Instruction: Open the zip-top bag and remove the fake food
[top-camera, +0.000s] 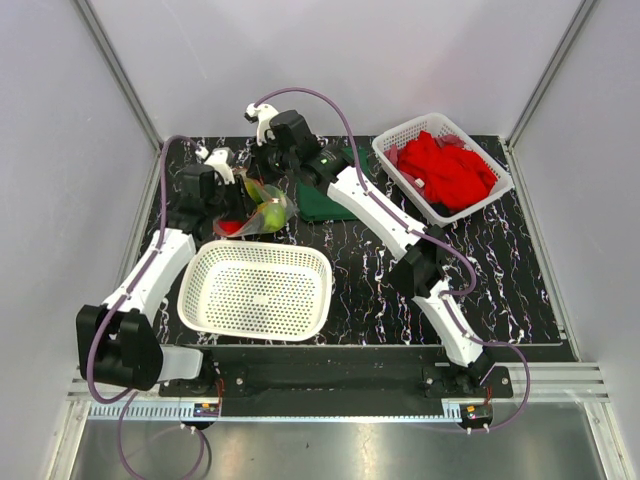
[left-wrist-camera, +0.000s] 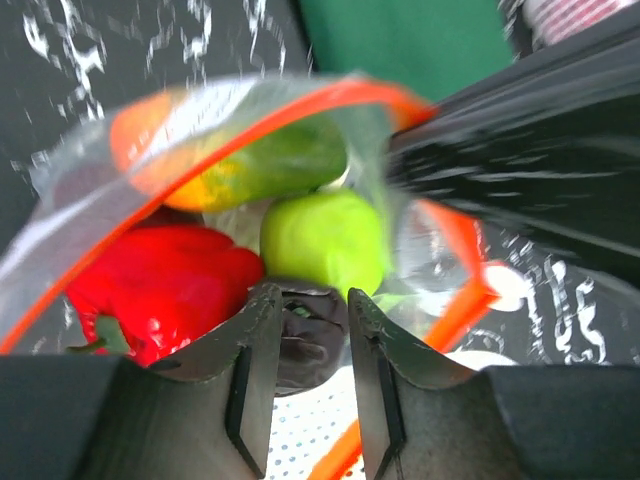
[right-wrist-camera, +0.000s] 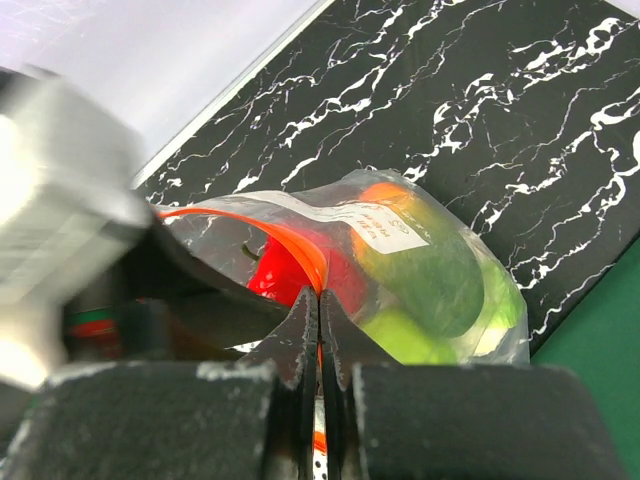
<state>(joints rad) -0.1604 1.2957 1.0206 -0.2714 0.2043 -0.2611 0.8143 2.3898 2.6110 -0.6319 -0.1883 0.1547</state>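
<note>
Left of the overhead view, left gripper (left-wrist-camera: 312, 300): reaches into the mouth of the bag; its jaws stand partly apart and hold nothing.
White basket (top-camera: 200, 290): lower centre-left of the overhead view, on the black marbled table (top-camera: 500, 270), just below the bag.
Zip-top bag (top-camera: 265, 210): upper centre-left of the overhead view, between the two grippers and above the white basket; its mouth gapes toward the left wrist camera.
Zip strip (right-wrist-camera: 290, 245): red-orange, curving round the open mouth.
Fake food: inside the bag, with a red pepper (left-wrist-camera: 160, 285) at lower left of the left wrist view, a green apple (left-wrist-camera: 325, 240) beside it, and an orange-green mango (left-wrist-camera: 250, 165) above both.
White label (right-wrist-camera: 365, 225): on the bag's clear side, upper centre of the right wrist view.
Right gripper (right-wrist-camera: 319, 305): clenched tight, pinching the zip strip at the bag's edge.
Green cloth (top-camera: 322, 205): folded, just right of the bag, partly under the right arm.
Second basket (top-camera: 480, 203): upper right of the overhead view, holding red cloths (top-camera: 445, 168).
</note>
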